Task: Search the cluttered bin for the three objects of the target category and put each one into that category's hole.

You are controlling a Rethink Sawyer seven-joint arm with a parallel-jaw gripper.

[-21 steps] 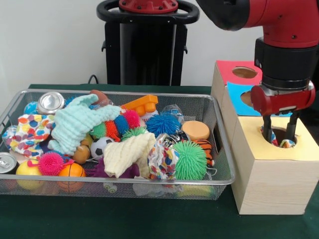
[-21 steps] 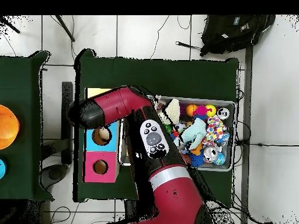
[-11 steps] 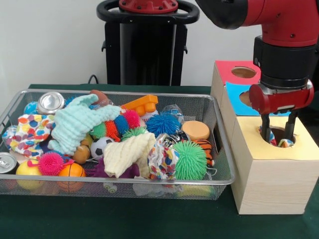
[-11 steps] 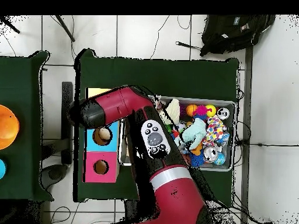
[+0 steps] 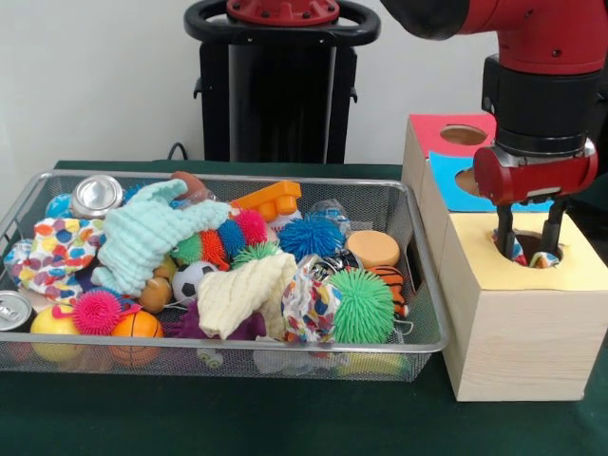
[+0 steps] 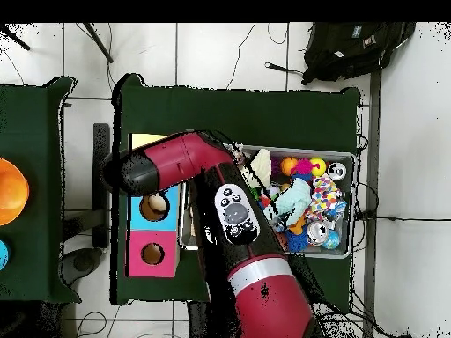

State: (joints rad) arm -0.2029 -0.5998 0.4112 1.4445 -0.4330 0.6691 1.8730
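The gripper [image 5: 528, 249] hangs straight over the hole [image 5: 538, 250] in the yellow-topped box [image 5: 518, 328], its 2 fingers [image 5: 503, 237] spread apart and their tips level with the rim, 1 at each side of the opening. Down in that hole sits a patterned cloth [image 5: 544, 259], a bit of blue and red print showing between the fingers; from where I stand it looks let go and resting inside, though I can't be sure the tips are fully clear of it. So the thing it carried is directly beneath the gripper, and the only way out is straight up. The wire bin [image 5: 425, 275] lies to the side of the box, just beside it, and anything more to fetch is off that way, across the bin's mesh wall. In there I count at least 3 more cloths: a mint knitted one [image 5: 142, 237], a cream one [image 5: 242, 293], and a spotted one [image 5: 52, 255] at the far end from the box, all mixed among spiky balls, cans and toys. Looking down from overhead, the arm [image 6: 181, 163] covers most of the yellow box, with the blue box [image 6: 155, 208] and the pink box [image 6: 151, 253] showing beside it.
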